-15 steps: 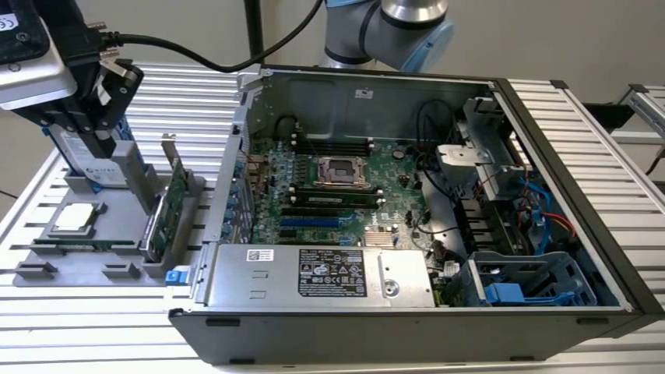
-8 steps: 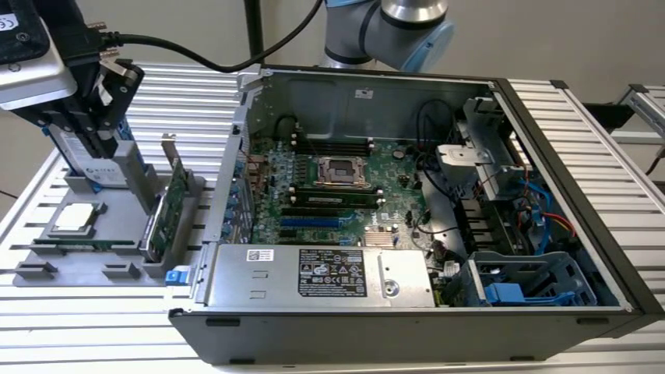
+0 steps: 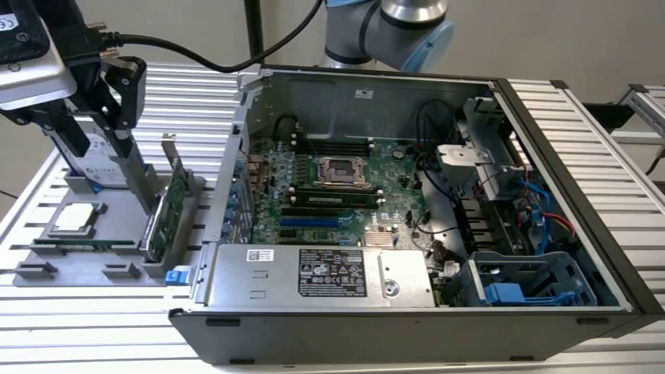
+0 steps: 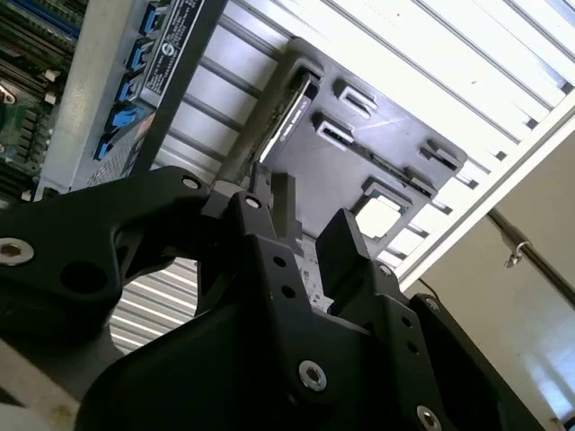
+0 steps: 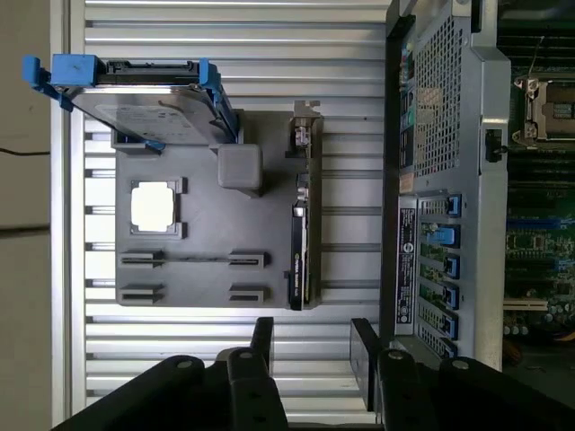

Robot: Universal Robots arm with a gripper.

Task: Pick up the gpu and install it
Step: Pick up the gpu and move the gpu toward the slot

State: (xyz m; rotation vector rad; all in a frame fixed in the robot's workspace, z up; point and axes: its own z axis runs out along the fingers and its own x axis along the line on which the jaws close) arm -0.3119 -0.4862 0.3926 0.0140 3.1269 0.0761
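gpu [image 5: 299, 244] stands on its long edge in a slot of the grey holder [image 5: 207, 224], ahead of my pincer [image 5: 312, 328] and roughly in line with the gap between my fingers, which are spread apart and hold nothing. My worry is alignment. The card is thin, so if I arrive off-line or twisted, one fingertip could land on its upper edge or scrape the cooler face instead of passing beside it. A skewed squeeze could also tip it or jam its bracket in the slot. Room is uneven. On one side of the card the computer case [image 5: 422, 180] wall stands near, leaving that finger a narrow lane. On the other side a grey block [image 5: 241, 168] sits just beside the bracket end, with the hard drive [image 5: 135, 103] and processor chip [image 5: 154, 205] farther off.
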